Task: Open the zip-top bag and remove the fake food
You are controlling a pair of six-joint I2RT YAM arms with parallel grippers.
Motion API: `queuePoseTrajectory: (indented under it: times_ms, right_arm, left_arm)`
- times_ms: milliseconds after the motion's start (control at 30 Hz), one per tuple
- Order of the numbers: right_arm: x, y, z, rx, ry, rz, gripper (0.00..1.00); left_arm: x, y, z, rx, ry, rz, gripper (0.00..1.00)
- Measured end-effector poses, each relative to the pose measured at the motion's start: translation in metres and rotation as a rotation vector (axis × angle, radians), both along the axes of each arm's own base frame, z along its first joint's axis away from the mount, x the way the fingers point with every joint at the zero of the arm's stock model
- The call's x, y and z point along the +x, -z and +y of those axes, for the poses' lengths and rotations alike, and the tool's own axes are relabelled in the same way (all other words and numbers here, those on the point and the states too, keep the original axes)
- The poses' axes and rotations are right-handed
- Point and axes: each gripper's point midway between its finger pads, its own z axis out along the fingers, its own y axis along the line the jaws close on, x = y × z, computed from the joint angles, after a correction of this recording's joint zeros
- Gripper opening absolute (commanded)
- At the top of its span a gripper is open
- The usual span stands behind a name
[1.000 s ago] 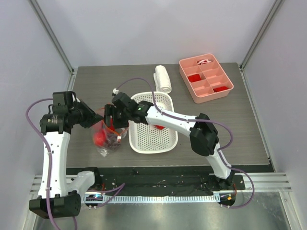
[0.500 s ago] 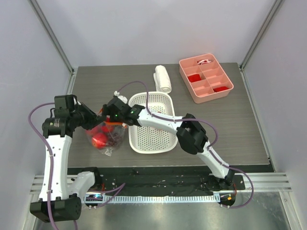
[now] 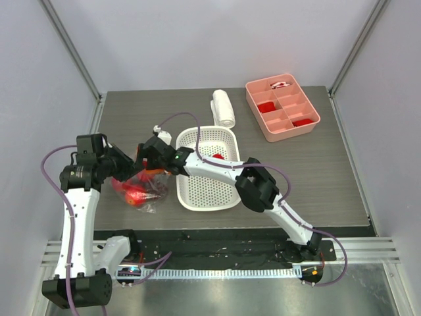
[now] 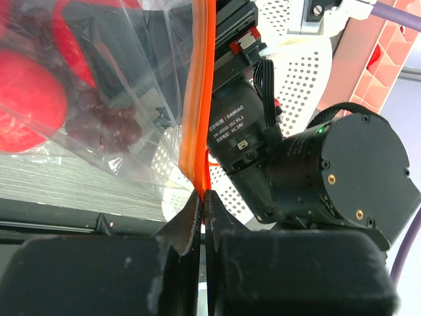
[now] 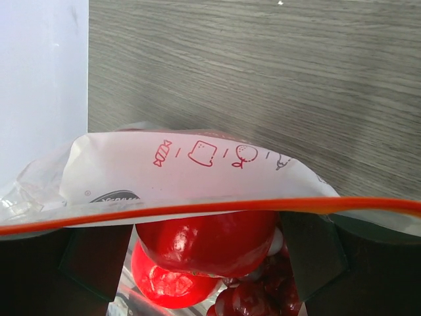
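Left pincer (image 4: 202,197) clamps the orange strip (image 4: 196,99) of the bag (image 4: 131,85) — right pincer (image 5: 204,224) gapes wide around red fruit (image 5: 197,242) inside.

What I cannot make out around the zip-top bag (image 3: 141,191)

Seen from above, my wrists hide my left jaws and right jaws. Left wrist view: the bag runs off at 12 and 9 o'clock, cutting the fake food (image 4: 29,99), and my right arm (image 4: 329,178) covers most of the white basket (image 4: 302,85). Right wrist view: my right jaws are dark blurs behind plastic at 5 and 7 o'clock; whether they grip, I cannot tell.
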Motion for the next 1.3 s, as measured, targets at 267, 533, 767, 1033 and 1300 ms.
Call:
queuePoseTrajectory:
  times_ms: [267, 533, 767, 1033, 1300]
  right_arm:
    - [-0.003, 0.001, 0.004, -0.001, -0.046, -0.038, 0.38]
    - [-0.003, -0.002, -0.002, -0.049, -0.110, -0.083, 0.11]
    - [-0.013, -0.054, -0.027, -0.056, -0.197, -0.104, 0.02]
    - [-0.021, -0.132, -0.065, 0.025, -0.251, -0.109, 0.02]
    - [0.006, -0.154, -0.151, -0.056, -0.171, -0.122, 0.24]
  left_arm:
    - [0.000, 0.001, 0.000, 0.001, 0.001, 0.006, 0.00]
    - [-0.005, 0.001, 0.006, 0.038, -0.016, -0.016, 0.00]
    - [-0.016, 0.018, 0.012, 0.080, -0.025, -0.006, 0.00]
    - [-0.017, 0.024, 0.018, 0.118, -0.028, -0.001, 0.00]
    - [-0.017, 0.024, 0.020, 0.131, -0.039, -0.003, 0.00]
